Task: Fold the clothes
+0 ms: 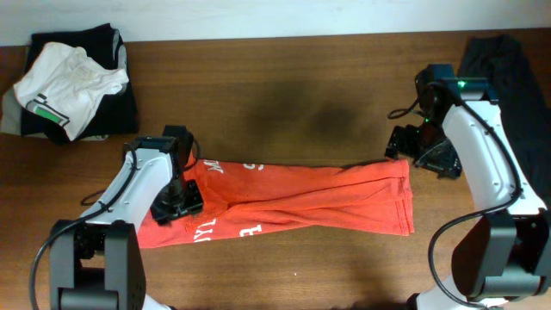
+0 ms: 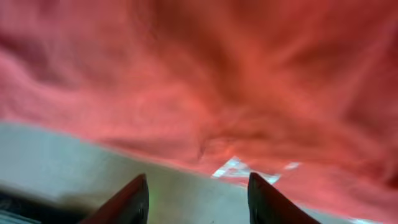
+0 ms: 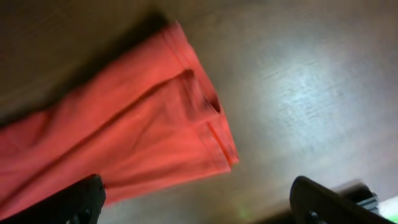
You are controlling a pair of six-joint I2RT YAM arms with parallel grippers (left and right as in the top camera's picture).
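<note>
As the red-orange T-shirt (image 1: 301,198) lies lengthwise left-to-right, left gripper (image 1: 176,202) sits over its left end, jaws parted, empty; right gripper (image 1: 403,142), jaws spread wide, just beyond right end.

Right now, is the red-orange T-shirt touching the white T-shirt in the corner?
Apart. The overhead view shows bare table between the red-orange T-shirt and the white T-shirt.

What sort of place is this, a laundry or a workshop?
Probably a robotics test bench, not a laundry: a left arm and a right arm stand at a wooden table, a red-orange T-shirt lies between them, and a white T-shirt sits on dark clothes at a corner.
</note>
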